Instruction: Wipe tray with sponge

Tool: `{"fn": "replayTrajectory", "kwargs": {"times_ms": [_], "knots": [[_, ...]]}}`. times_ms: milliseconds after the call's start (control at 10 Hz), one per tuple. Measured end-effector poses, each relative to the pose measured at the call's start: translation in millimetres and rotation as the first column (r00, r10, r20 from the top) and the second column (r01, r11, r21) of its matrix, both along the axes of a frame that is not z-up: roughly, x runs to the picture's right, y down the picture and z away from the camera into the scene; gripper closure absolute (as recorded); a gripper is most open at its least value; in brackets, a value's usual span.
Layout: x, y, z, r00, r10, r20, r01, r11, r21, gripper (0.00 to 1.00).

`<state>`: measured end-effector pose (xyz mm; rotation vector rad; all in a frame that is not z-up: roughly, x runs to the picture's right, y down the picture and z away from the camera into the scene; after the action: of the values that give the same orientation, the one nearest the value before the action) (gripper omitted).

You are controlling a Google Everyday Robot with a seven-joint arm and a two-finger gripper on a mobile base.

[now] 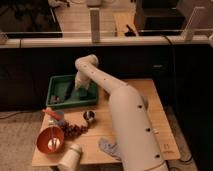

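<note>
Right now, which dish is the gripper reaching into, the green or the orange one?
The big rectangular dark-green tray at the back left; the gripper is down over it. The round orange bowl sits near the front, apart.

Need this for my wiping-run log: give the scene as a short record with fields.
tray: dark-green tray, back-left on the wooden table
pincer: pincer down inside the tray, toward its right side
sponge: cannot be made out
front-left of table: orange bowl, white cup
</note>
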<state>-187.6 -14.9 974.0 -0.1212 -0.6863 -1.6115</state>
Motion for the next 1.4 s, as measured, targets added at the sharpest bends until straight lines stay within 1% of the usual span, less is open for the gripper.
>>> {"fn": "replayTrajectory", "kwargs": {"times_ms": [100, 200, 500, 700, 900, 1100, 1300, 1400], "knots": [[-16, 2, -1.1, 1.000, -0.017, 0.017, 0.017, 0.9999, 0.003, 0.99], [-23, 4, -1.3, 0.999, -0.028, 0.028, 0.028, 0.9996, 0.004, 0.99], [-35, 10, -5.4, 0.997, -0.053, 0.055, 0.052, 0.9986, 0.012, 0.99], [-43, 20, -10.8, 0.995, -0.074, 0.071, 0.074, 0.9972, 0.012, 0.99], [-42, 29, -13.7, 0.995, -0.078, 0.067, 0.078, 0.9969, 0.003, 0.99], [-33, 40, -18.3, 0.996, -0.077, 0.051, 0.078, 0.9970, -0.006, 0.99], [-10, 47, -22.6, 0.998, -0.066, 0.017, 0.066, 0.9977, -0.012, 0.99], [-4, 49, -23.0, 0.998, -0.060, 0.007, 0.060, 0.9980, -0.016, 0.99]]}}
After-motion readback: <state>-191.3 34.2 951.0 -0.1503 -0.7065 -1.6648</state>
